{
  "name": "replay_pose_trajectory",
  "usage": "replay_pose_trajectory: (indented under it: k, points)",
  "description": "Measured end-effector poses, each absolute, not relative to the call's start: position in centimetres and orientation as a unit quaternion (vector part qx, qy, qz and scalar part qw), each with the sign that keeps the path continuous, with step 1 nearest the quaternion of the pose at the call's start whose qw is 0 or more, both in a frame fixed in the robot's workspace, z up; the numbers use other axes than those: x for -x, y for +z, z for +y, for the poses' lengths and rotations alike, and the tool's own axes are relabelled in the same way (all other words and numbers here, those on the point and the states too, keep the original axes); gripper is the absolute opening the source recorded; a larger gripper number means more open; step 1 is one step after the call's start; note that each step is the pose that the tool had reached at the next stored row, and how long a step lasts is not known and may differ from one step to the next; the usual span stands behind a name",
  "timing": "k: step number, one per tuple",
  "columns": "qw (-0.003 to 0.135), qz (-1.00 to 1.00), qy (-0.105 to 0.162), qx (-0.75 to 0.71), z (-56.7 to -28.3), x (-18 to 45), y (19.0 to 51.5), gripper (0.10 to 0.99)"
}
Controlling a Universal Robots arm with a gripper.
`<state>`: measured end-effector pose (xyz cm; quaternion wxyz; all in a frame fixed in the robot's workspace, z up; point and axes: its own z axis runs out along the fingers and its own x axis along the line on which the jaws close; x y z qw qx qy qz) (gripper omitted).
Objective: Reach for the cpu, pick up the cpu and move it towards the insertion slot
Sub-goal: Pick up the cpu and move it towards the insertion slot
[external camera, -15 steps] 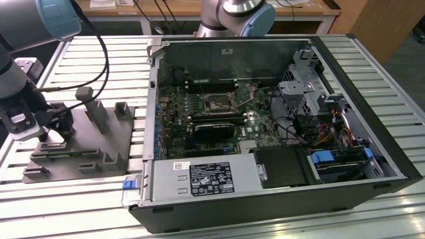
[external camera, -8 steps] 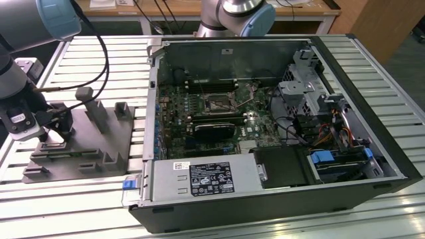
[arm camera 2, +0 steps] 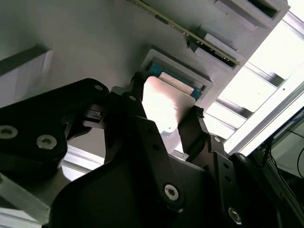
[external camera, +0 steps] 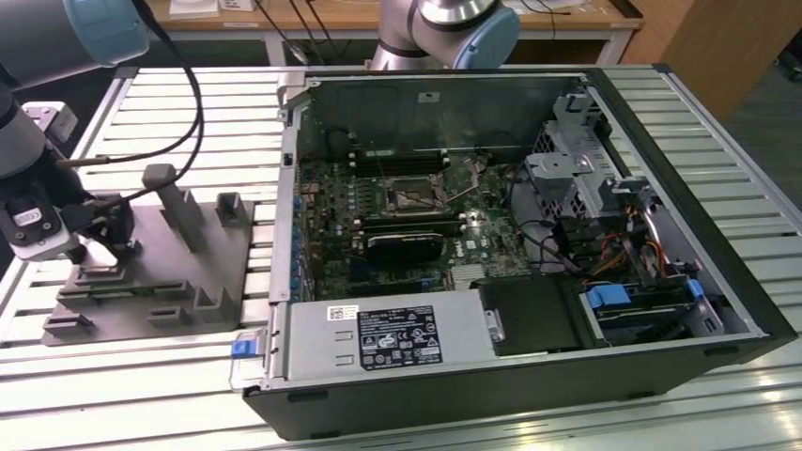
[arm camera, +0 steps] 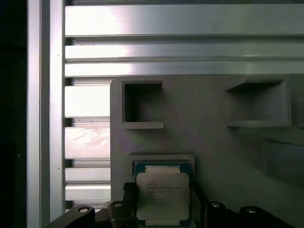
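Hanging just above its recess in the grey plastic fixture point(external camera: 163, 282), the small flat silvery square cpu point(arm camera: 163, 195) is pinched by opposite edges in the black gripper point(arm camera 2: 164, 114). It is probably light, stiff, slick and fragile. The shiny-framed square insertion slot point(external camera: 411, 194) lies well apart near the exterior view's centre, inside the open computer case point(external camera: 288, 178) and beyond its raised wall.

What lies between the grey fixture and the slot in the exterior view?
From fixture to slot: a strip of slatted table, then the case wall, then motherboard, in the exterior view.
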<state>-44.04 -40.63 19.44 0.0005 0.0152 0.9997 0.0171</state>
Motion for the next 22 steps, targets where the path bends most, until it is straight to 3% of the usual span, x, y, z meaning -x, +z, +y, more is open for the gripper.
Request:
replay_pose_trajectory:
  k: [22]
  points:
    - [0.005, 1.0, 0.017, -0.015, -40.6, 44.0, 24.8, 0.541]
